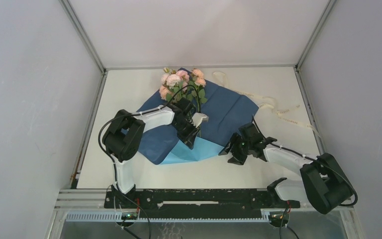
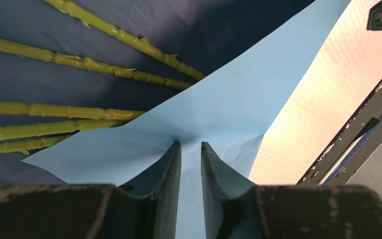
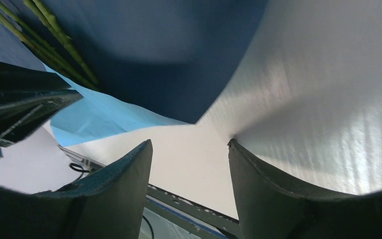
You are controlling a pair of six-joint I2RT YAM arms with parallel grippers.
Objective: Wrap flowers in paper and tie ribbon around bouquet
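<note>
Closest to the lens, the left gripper (image 2: 191, 144) is slightly open over a turned-up flap of the paper (image 2: 219, 109), light face showing, at the sheet's near edge. The right gripper (image 3: 189, 142) stands released, jaws wide with nothing between them, just off the sheet's near right side above the tabletop (image 1: 124, 97). The flowers (image 1: 181, 82) lie on the paper's dark face, blooms toward the tabletop's far edge, with the stems (image 2: 54, 59) fanned loose beside the flap. The ribbon (image 1: 278, 112) lies toward the far right corner, apart from both grippers. Risks: thin paper, if held at a single pinch, may tear or slip, and drawing the flap across may scatter the unsecured stems.
</note>
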